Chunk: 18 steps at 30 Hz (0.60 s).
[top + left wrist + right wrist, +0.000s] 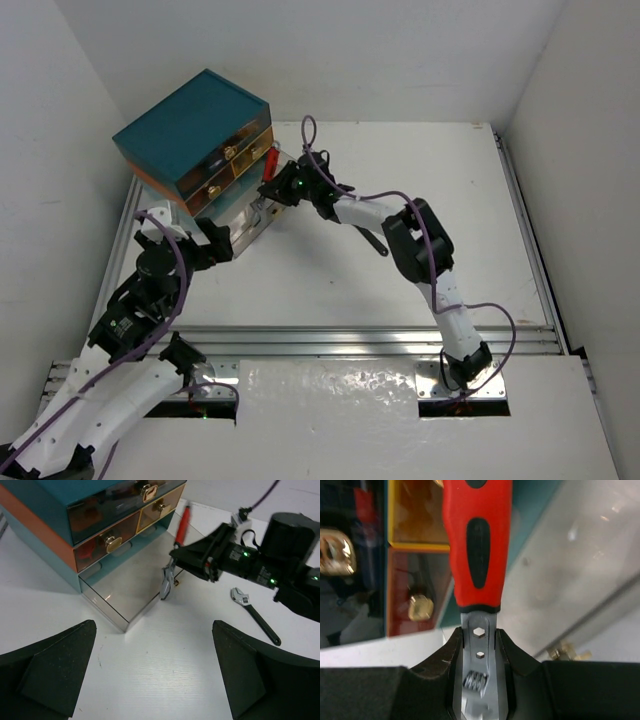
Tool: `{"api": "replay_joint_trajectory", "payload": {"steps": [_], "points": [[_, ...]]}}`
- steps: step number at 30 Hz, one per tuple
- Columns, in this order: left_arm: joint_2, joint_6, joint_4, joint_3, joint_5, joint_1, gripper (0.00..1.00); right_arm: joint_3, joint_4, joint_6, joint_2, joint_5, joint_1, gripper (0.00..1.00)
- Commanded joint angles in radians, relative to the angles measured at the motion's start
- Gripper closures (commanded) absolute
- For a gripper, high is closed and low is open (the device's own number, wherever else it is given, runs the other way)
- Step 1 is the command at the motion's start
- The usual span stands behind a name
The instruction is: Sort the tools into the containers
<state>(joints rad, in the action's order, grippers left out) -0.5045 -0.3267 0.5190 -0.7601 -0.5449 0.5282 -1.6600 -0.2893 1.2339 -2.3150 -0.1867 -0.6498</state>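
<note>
One black wrench (257,619) near seemingly open drawer (102,601).

No word, label, brand or number can be read in any view. The red-handled wrench (477,545), seen closest in the right wrist view, shows only a plain grip and bare metal. Any marks on the drawers (90,550) are too small or blurred to tell.

Left pincer (152,645) wide apart; right pincer (479,645) clamped tight.
</note>
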Motion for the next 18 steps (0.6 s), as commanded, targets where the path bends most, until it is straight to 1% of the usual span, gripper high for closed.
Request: {"api": "replay_joint_trajectory", "payload": {"steps": [1,3,7,9,11,12,13,15,17,18], "points": [[-0.003,0.008,-0.045,0.002,0.026,-0.013,0.0,-0.236,-0.13,0.041,0.002,0.064,-0.027,0.99],[0.007,0.009,-0.048,0.004,0.031,-0.013,0.0,-0.268,-0.102,0.048,-0.033,0.081,-0.033,0.97],[0.024,0.012,-0.053,0.008,0.037,-0.016,0.0,-0.282,-0.099,0.059,-0.066,0.093,-0.042,0.96],[0.024,0.014,-0.054,0.008,0.04,-0.017,0.0,-0.277,-0.108,0.068,-0.072,0.09,-0.047,0.97],[0.023,0.012,-0.054,0.008,0.045,-0.017,0.0,-0.285,-0.108,0.072,-0.076,0.087,-0.054,0.95],[0.021,0.014,-0.054,0.008,0.046,-0.017,0.0,-0.303,-0.097,0.073,-0.081,0.086,-0.057,0.91],[0.021,0.014,-0.054,0.008,0.046,-0.017,0.0,-0.307,-0.088,0.075,-0.084,0.09,-0.063,0.81],[0.024,0.014,-0.053,0.008,0.048,-0.017,0.0,-0.313,-0.08,0.076,-0.086,0.102,-0.068,0.78],[0.026,0.014,-0.053,0.01,0.048,-0.019,0.0,-0.316,-0.068,0.078,-0.092,0.095,-0.068,0.57],[0.027,0.014,-0.054,0.01,0.049,-0.017,0.0,-0.311,-0.064,0.076,-0.09,0.089,-0.068,0.49]]}}
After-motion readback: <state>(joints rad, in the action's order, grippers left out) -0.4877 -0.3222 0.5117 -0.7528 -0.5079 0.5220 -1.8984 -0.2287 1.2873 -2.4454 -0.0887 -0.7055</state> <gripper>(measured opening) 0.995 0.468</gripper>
